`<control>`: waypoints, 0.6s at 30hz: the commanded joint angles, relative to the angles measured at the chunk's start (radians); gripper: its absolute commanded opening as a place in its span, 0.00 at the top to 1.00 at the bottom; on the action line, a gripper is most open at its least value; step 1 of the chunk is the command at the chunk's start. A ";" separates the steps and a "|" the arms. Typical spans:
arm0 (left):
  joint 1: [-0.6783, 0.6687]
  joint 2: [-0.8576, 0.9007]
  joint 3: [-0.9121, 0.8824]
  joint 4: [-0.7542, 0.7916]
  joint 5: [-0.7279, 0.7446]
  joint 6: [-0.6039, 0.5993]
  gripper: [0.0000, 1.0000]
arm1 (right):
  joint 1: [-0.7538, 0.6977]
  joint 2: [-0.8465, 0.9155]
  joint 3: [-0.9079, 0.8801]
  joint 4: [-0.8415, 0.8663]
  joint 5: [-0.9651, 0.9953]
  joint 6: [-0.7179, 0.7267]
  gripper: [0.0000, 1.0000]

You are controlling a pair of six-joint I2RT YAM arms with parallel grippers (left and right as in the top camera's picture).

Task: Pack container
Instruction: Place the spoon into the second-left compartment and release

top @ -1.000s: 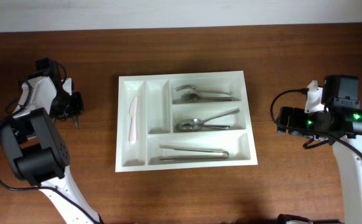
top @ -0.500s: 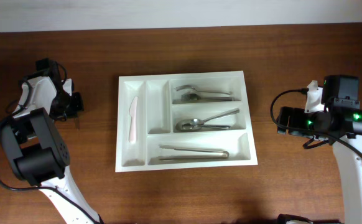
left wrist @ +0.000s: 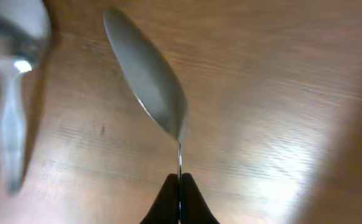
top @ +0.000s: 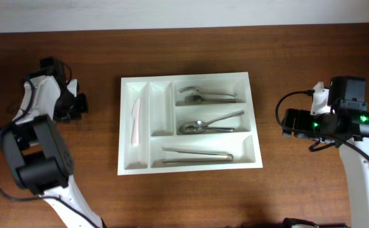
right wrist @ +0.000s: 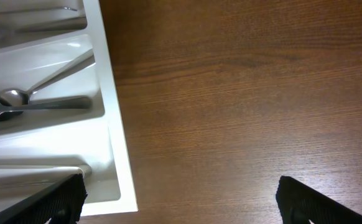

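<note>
Left wrist view: the left end effector (left wrist: 180, 182) has its two fingers pressed together on the thin handle of a spoon (left wrist: 148, 81).
The spoon: its round end sticks out in front of the fingers, over the brown wood surface (left wrist: 280, 93). I cannot tell if it touches the wood.
The blurry utensil (left wrist: 10, 93): shiny, out in front of the fingers and off to one side, apart from the spoon.
Overhead view: the white container (top: 187, 78) lies flat on the surface between the two end effectors, apart from both.
The white knife (top: 135, 120): in the narrow slot closest to the left end effector.
The wide slots: three of them, on the side closer to the right end effector.
The top slot: metal cutlery (top: 207, 96) lies along it.
The middle slot: two metal spoons (top: 210, 123) lie along it, one crossing over the other.
The bottom slot: metal tongs (top: 197, 155) lie along it.
Right wrist view: the right end effector (right wrist: 181, 183) has its fingers far apart, with mostly bare wood between them.
The container's edge: it runs next to one finger (right wrist: 63, 199) of the right end effector, and the other finger is well away from it, over the wood.
</note>
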State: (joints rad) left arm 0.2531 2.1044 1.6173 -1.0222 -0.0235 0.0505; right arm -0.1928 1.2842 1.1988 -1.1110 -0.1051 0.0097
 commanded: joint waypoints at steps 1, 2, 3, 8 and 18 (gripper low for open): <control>-0.090 -0.222 0.004 -0.055 0.002 -0.043 0.98 | 0.003 -0.004 0.020 0.000 0.007 -0.005 0.01; -0.121 -0.260 0.004 -0.072 0.002 -0.048 0.98 | 0.003 -0.004 0.020 0.000 0.004 -0.005 0.01; -0.163 -0.304 0.004 -0.094 0.002 -0.065 0.98 | 0.003 -0.004 0.020 0.000 0.000 -0.005 0.01; -0.368 -0.404 0.004 -0.129 0.002 -0.163 0.98 | 0.003 -0.004 0.020 0.000 0.000 -0.005 0.01; -0.618 -0.231 0.004 0.056 0.055 -0.329 0.98 | 0.003 -0.004 0.020 0.000 0.000 -0.005 0.01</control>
State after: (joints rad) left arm -0.3286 1.7786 1.6176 -1.0092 -0.0032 -0.2005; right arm -0.1928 1.2842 1.1988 -1.1103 -0.1059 0.0036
